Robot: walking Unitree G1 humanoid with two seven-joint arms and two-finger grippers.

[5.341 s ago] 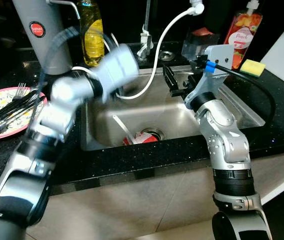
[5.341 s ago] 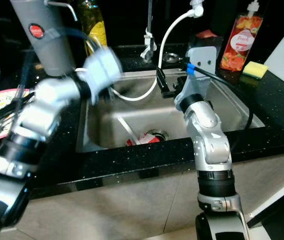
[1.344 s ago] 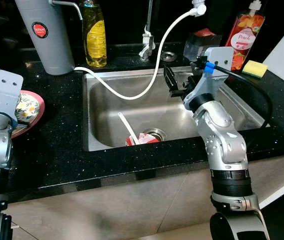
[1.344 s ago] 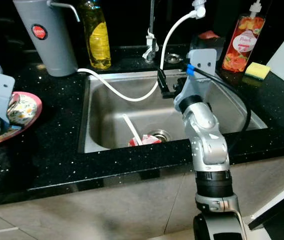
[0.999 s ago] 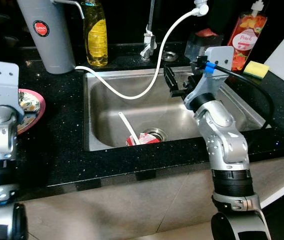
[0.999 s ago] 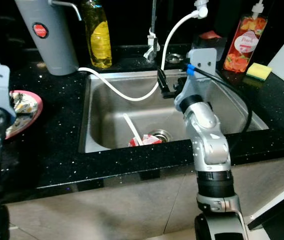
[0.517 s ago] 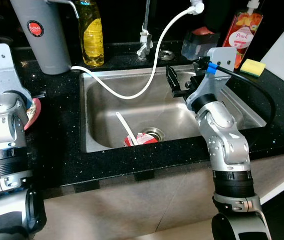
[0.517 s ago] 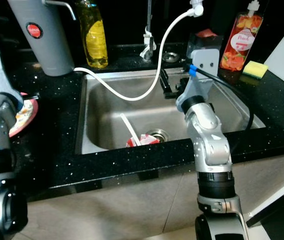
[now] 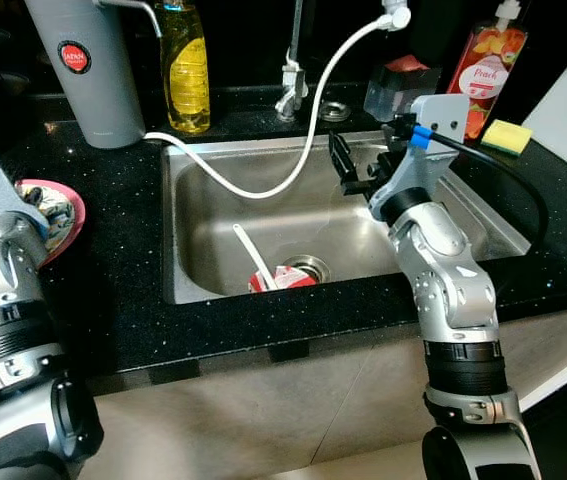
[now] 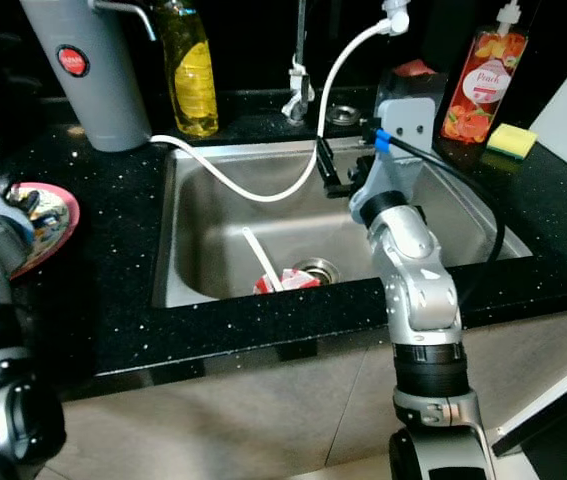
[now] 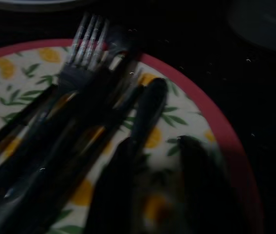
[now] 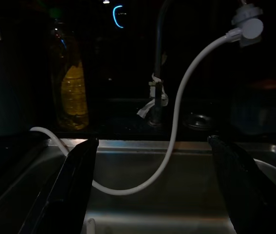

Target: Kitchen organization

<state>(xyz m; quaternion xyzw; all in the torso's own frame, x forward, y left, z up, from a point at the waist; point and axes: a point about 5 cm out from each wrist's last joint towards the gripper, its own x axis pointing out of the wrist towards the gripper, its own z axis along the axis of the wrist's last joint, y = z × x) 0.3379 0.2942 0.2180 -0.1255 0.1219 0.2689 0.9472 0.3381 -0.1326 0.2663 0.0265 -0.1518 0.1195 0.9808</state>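
The left arm has been drawn back toward the table's near left edge, so more of the plate (image 9: pixel 55 210) is uncovered than half a second ago. The plate lies at the table's left edge, and dark cutlery (image 11: pixel 74 126) including a fork (image 11: pixel 84 48) is piled on it. The left claw (image 11: pixel 159 195) is held just above the plate with fingers spread. The right claw (image 12: pixel 152 190) is held spread over the sink (image 9: pixel 203 225), where a white hose (image 9: pixel 303 150) droops and red litter (image 9: pixel 281 278) lies by the drain.
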